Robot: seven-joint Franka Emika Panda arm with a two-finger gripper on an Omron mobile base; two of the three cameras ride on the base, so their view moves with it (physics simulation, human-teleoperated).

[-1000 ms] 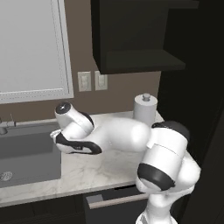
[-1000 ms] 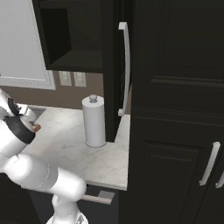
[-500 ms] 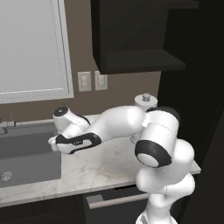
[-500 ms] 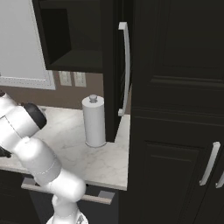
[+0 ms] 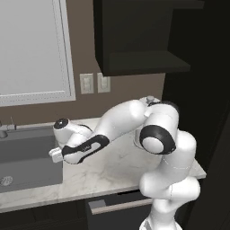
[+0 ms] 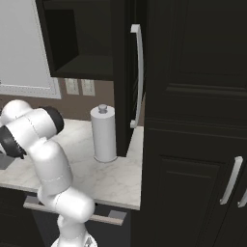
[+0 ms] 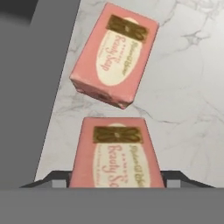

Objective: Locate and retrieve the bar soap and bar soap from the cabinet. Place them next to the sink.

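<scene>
Two pink boxed "Beauty Soap" bars show by the sink [image 5: 27, 157]: the far bar soap [image 7: 114, 54] lies on the marble bench [image 7: 183, 105], the near bar soap [image 7: 116, 159] pinched in the pincer [image 7: 117, 180]. Light, stiff, probably slick; hold by the long sides.

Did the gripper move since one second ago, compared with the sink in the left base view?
Yes. The gripper moved toward the viewer along the sink edge; the sink itself stayed put.

White glossy arm [image 5: 123, 119] — rounded segments, black joint bands.
</scene>
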